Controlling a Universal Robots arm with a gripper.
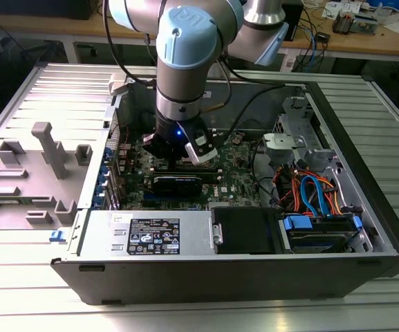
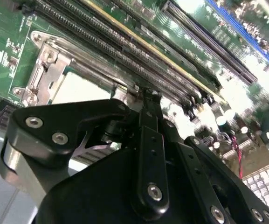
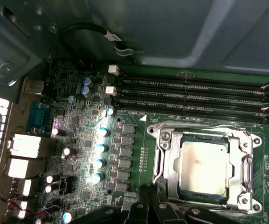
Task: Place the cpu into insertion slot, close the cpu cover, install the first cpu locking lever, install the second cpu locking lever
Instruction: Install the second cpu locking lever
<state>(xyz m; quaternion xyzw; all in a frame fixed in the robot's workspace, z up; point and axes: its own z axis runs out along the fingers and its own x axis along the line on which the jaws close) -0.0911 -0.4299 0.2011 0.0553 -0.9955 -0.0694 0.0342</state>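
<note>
The cpu (image 3: pixel 203 161), a dull silver square, lies in the insertion slot (image 3: pixel 158 164) on the green motherboard. The cpu cover (image 3: pixel 168 150), a silver frame with a square window, lies flat around it. In the second wrist view the cpu (image 2: pixel 80 88) shows pale inside the cover (image 2: pixel 45 70), and a thin metal locking lever (image 2: pixel 92 60) runs along the socket's edge. My gripper (image 2: pixel 146 95) is shut, its black fingertips together at the end of that lever, right at the socket's edge. In the first wrist view the gripper (image 3: pixel 148 193) sits beside the socket's corner. The exterior view has it (image 1: pixel 185 155) low inside the open case.
Long black memory slots (image 3: pixel 190 95) run beside the socket. Capacitors (image 3: pixel 99 149) and rear ports (image 3: pixel 24 147) stand on the board. The case (image 1: pixel 206 277) holds a power supply (image 1: pixel 151 235), a drive bay with orange and blue cables (image 1: pixel 313 194), and a grey fixture (image 1: pixel 43 149) outside.
</note>
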